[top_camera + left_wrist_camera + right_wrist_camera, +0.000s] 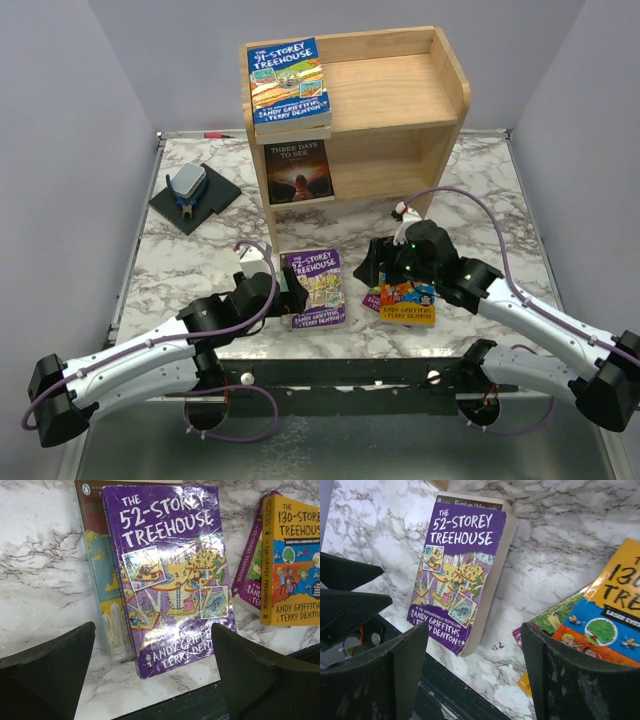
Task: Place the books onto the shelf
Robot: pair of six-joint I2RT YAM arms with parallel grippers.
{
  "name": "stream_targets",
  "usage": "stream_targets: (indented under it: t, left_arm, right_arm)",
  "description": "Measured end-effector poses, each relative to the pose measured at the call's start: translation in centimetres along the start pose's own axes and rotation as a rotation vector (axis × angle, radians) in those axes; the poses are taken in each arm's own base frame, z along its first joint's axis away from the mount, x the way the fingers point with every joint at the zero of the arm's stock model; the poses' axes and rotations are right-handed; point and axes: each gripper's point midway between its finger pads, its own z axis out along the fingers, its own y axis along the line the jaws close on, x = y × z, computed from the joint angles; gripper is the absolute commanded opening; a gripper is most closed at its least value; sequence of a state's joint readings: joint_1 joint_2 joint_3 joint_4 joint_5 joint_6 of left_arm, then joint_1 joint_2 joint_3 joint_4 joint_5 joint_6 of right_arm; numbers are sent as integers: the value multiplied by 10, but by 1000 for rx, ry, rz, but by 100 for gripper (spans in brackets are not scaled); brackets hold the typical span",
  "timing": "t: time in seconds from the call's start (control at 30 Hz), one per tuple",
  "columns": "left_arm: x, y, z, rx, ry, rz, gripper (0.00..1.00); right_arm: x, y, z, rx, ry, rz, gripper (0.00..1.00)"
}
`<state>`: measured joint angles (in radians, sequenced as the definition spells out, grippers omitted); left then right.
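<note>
You count six, all thin and glossy: one blue book (288, 85) flat atop the pale wood shelf (455, 85), a dark book on the level below, a purple book (170, 575) atop another book, and an orange book (295, 565) overlapping a second purple book (250, 577) on the marble-veined table (180, 270). Your left gripper (152, 626) and right gripper (474, 627) both stand spread, holding nothing.

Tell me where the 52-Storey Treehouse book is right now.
In the top view, the 52-Storey Treehouse book lies atop another book in front of the shelf, between the left gripper and the 130-Storey Treehouse book.
</note>
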<state>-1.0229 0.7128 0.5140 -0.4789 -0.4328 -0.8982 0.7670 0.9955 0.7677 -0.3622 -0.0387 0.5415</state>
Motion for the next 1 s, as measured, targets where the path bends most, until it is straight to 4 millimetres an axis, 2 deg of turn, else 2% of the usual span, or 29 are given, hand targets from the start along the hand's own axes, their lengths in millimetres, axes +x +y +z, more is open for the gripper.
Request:
stream_targets:
  t: [0.33,0.53,0.73,1.0]
  left_arm:
    - [27,0,32,7,58,-28,77]
    - [25,3,47,18,65,-77,63]
    - [27,25,61,6,91,-146,57]
    - [32,13,70,73,131,-135,42]
  right_arm:
    - [34,2,44,-45,109,122,81]
    - [54,-1,67,-57,157,187,81]
    - [67,-3,87,-65,189,231,81]
    - [79,-1,104,-106,213,266,72]
